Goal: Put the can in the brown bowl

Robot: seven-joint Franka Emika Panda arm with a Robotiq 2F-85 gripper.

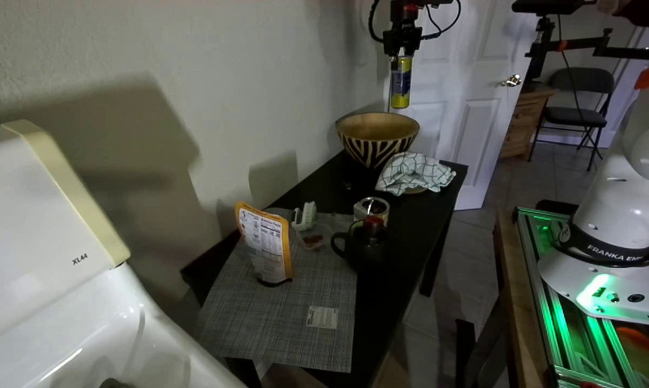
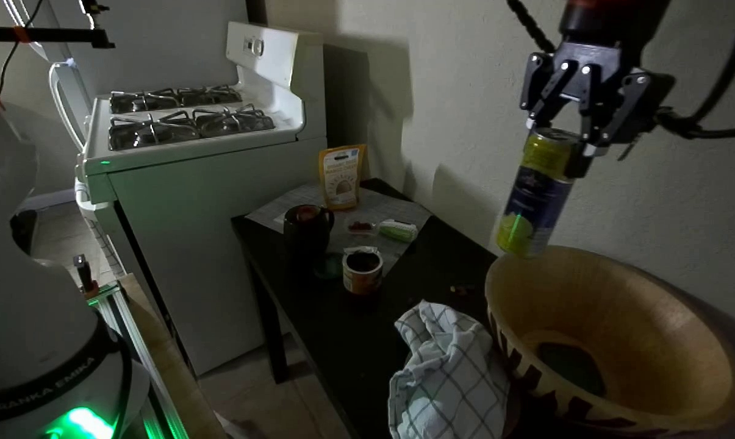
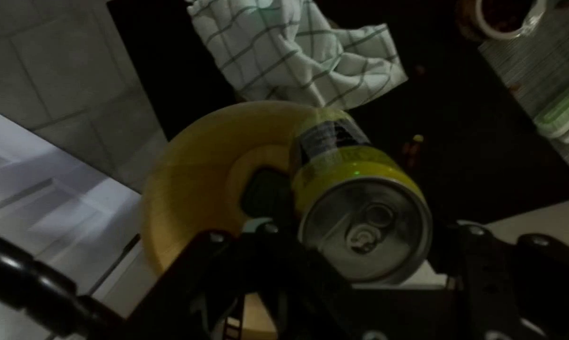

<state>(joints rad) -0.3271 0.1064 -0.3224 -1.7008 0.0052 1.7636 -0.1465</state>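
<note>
The yellow-green can with a dark blue band hangs in the air, held near its top end. My gripper is shut on the can, which looks tilted in that exterior view. The brown bowl, with tan rim and dark striped sides, stands on the dark table below the can. In an exterior view the can's lower end overlaps the far part of the bowl's rim. In the wrist view the can's lid faces the camera, and the bowl shows beside and beneath it. A dark patch lies at the bowl's bottom.
A checked cloth lies beside the bowl. An open tub, a dark mug, a green-white item and an upright pouch stand farther along the table. The wall rises close behind the bowl.
</note>
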